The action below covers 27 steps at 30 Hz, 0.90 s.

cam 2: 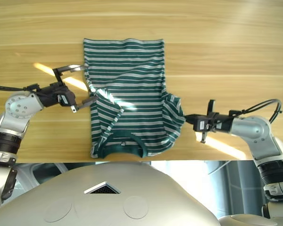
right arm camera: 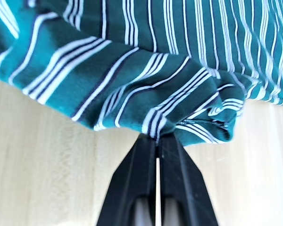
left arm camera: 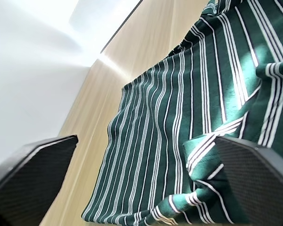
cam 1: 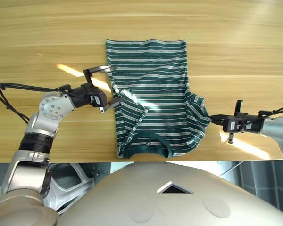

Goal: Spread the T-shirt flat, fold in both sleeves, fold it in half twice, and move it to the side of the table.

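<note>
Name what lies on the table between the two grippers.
The striped T-shirt, as both eye views show: the open left gripper is at one edge, the right gripper shut on the opposite edge.

No writing, number, label or sign can be read anywhere. The T-shirt carries plain green and white stripes with no legible print or tag, and the wooden table bears no markings.
</note>
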Tool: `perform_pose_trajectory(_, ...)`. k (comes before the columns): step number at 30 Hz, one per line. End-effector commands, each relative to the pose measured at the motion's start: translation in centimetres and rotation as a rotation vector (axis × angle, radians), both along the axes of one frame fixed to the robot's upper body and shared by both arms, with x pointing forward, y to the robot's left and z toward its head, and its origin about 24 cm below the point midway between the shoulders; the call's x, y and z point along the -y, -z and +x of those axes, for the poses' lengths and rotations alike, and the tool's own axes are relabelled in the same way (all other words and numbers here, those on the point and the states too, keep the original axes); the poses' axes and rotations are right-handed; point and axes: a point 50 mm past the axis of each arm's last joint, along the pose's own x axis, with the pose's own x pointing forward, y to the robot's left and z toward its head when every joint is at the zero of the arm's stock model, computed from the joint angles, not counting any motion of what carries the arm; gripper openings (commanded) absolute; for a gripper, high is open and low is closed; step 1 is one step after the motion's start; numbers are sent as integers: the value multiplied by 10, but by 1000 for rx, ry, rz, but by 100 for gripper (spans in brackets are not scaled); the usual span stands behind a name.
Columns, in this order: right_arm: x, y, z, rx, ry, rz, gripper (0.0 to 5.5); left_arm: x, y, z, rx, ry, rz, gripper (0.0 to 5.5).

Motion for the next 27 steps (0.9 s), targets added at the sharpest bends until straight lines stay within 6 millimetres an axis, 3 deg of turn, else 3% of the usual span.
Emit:
perform_pose_trajectory(1,2,-11,17,70,25,-8,2,4,-1,3,5,9,13,540)
perform_pose_trajectory(7,-17,-22,35,137,-26,32,2,6,1,2,2,10,11,540)
perform_pose_trajectory(21,-69,-26,36,112,-255,67,2,9,6,2,-9,6,8,540)
perform_pose_trajectory(27,-84,-27,47,130,-287,54,2,11,7,3,-8,5,6,540)
